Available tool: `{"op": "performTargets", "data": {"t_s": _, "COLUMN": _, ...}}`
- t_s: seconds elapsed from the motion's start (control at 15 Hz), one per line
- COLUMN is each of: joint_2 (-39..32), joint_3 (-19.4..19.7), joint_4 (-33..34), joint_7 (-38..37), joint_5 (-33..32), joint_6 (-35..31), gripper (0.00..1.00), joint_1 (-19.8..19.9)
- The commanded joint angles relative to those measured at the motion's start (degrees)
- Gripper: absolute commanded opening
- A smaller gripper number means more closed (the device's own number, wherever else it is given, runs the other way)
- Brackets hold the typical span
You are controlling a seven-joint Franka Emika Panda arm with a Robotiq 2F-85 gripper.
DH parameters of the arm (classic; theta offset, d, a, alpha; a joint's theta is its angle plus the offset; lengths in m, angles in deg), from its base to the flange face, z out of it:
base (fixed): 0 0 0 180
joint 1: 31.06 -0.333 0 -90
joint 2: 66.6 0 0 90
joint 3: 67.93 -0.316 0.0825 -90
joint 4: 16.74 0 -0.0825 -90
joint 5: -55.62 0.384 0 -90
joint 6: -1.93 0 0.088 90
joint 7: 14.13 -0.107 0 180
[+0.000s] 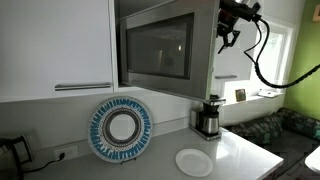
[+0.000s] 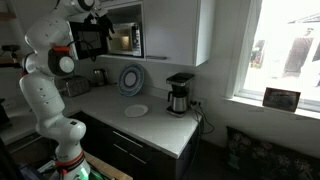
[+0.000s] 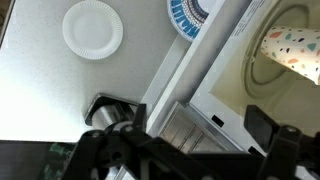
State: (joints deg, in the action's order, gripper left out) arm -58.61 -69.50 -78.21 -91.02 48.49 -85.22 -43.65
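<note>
My gripper (image 3: 175, 140) is open and empty, its two dark fingers spread wide at the bottom of the wrist view. It hangs high in front of the microwave (image 2: 125, 40), whose door (image 2: 88, 42) is swung open; it shows in both exterior views (image 1: 228, 30) (image 2: 100, 15). The door's dark glass faces the camera in an exterior view (image 1: 155, 50). Inside the lit cavity stands a speckled paper cup (image 3: 292, 50) on the turntable. The gripper is nearest the microwave's lower front edge and touches nothing.
On the counter lie a white plate (image 1: 194, 161) (image 2: 137, 110) (image 3: 93, 28), a blue patterned plate leaning on the wall (image 1: 121, 128) (image 2: 131, 78) (image 3: 188, 14), and a coffee maker (image 1: 208, 117) (image 2: 179, 93) (image 3: 108, 112). White cabinets flank the microwave. A framed picture (image 2: 281, 98) stands on the windowsill.
</note>
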Motion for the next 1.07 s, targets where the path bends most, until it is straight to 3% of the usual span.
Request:
{"op": "performTargets", "data": {"t_s": 0.0, "joint_2": -0.01, "joint_3": -0.03, "joint_4": 0.04, "joint_7": 0.09, "joint_5": -0.06, "joint_6": 0.0, "gripper": 1.0, "joint_1": 0.0}}
{"op": "performTargets", "data": {"t_s": 0.13, "joint_2": -0.03, "joint_3": -0.03, "joint_4": 0.04, "joint_7": 0.26, "joint_5": -0.14, "joint_6": 0.0, "gripper": 1.0, "joint_1": 0.0}}
{"op": "performTargets", "data": {"t_s": 0.73, "joint_2": 1.26, "joint_3": 0.51, "joint_4": 0.51, "joint_7": 31.76, "joint_5": -1.93, "joint_6": 4.05, "gripper": 1.0, "joint_1": -0.41}}
{"op": "performTargets", "data": {"t_s": 1.0, "joint_2": 1.9, "joint_3": -0.14, "joint_4": -0.21, "joint_7": 43.75, "joint_5": -5.39, "joint_6": 2.78, "gripper": 1.0, "joint_1": -0.61}}
